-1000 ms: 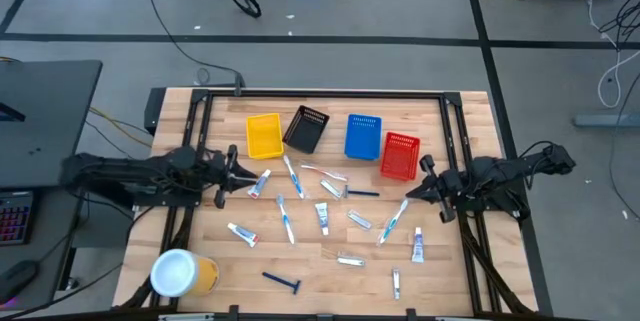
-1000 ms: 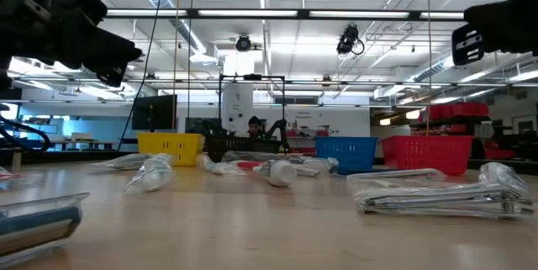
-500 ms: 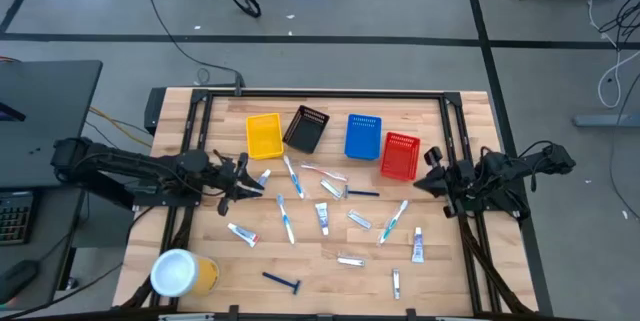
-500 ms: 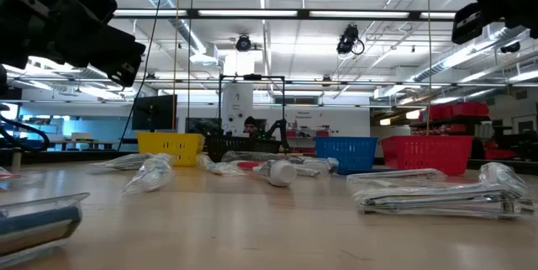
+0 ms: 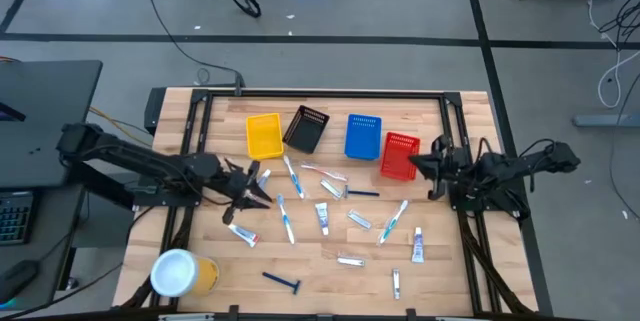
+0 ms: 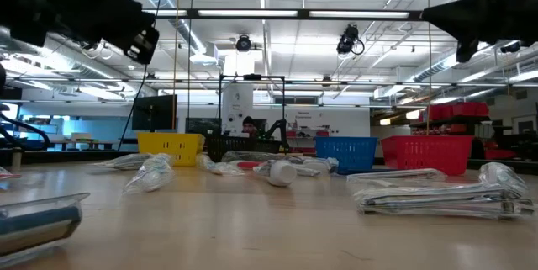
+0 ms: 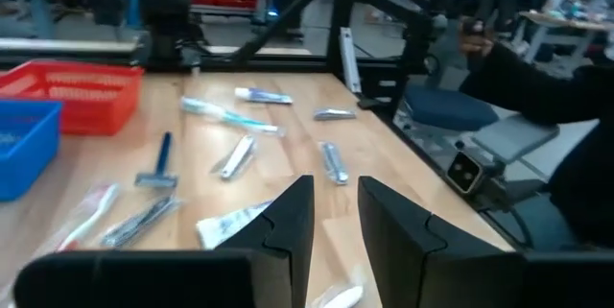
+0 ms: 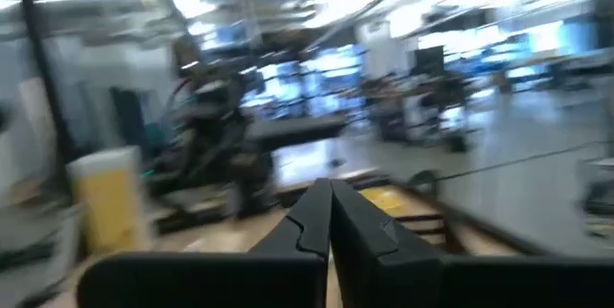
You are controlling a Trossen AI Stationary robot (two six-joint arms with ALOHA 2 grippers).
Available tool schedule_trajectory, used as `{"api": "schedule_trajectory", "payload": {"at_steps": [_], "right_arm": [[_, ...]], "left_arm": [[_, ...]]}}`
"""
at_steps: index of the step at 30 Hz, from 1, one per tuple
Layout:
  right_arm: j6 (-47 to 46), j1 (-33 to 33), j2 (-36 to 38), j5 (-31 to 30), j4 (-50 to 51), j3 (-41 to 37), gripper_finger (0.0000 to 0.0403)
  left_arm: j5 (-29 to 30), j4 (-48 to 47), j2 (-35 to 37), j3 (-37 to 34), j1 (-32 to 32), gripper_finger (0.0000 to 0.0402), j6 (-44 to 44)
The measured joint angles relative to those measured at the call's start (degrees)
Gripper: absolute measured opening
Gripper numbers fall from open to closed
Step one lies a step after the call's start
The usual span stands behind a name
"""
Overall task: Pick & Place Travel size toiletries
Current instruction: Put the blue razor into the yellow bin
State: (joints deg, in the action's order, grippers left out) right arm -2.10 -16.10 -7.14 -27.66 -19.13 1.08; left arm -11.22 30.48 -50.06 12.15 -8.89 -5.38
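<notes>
While the travel size toiletries [image 5: 325, 211] lay scattered across the middle of the wooden counter [image 5: 440, 271], on the near side of the red basket [image 5: 400, 156] and its three neighbours, both arms hung above the boards with nothing in hand; the left gripper [image 5: 252, 189] hovered over the end of the scatter farthest from the red basket, its jaws a narrow gap apart and empty, as the left wrist view showed [image 7: 331, 214]; a white tube [image 5: 241, 233] lay just beside it, on the side away from the basket row, long axis slanting across the counter, and looked the likeliest first pick, the left arm being much the nearer; the right gripper [image 5: 432, 164] was poised just beside the red basket, jaws pressed together and holding nothing [image 8: 331, 214]; from there a toothbrush [image 5: 393, 220] lay nearest, running obliquely away from the red basket.
</notes>
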Motion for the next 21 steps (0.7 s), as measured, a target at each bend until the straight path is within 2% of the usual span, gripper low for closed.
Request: {"api": "schedule_trajectory", "payload": {"at_steps": [3, 8, 12, 17, 21], "right_arm": [[-3.5, 0.0, -3.6, 4.1, 0.0, 0.0, 0.0035], [-5.0, 0.0, -10.7, 4.2, -2.2, 0.0, 0.0063], [-5.2, 0.0, -15.6, 4.2, -6.3, 0.0, 0.0069], [-7.0, 0.0, -20.6, 4.3, -9.7, 0.0, 0.0070], [-9.3, 0.0, -23.5, 4.3, -10.3, 0.0, 0.0070]], "left_arm": [[0.0, -2.9, -2.8, 4.3, -1.5, 0.0098, 1.8], [0.9, -16.9, -7.4, 15.2, -4.1, 0.0100, 1.8], [1.5, -27.9, -12.1, 23.5, -7.3, 0.0097, 1.2], [2.3, -29.6, -19.1, 28.8, -13.3, 0.0095, -0.8], [7.7, -29.7, -25.0, 30.3, -18.0, 0.0101, -4.4]]}}
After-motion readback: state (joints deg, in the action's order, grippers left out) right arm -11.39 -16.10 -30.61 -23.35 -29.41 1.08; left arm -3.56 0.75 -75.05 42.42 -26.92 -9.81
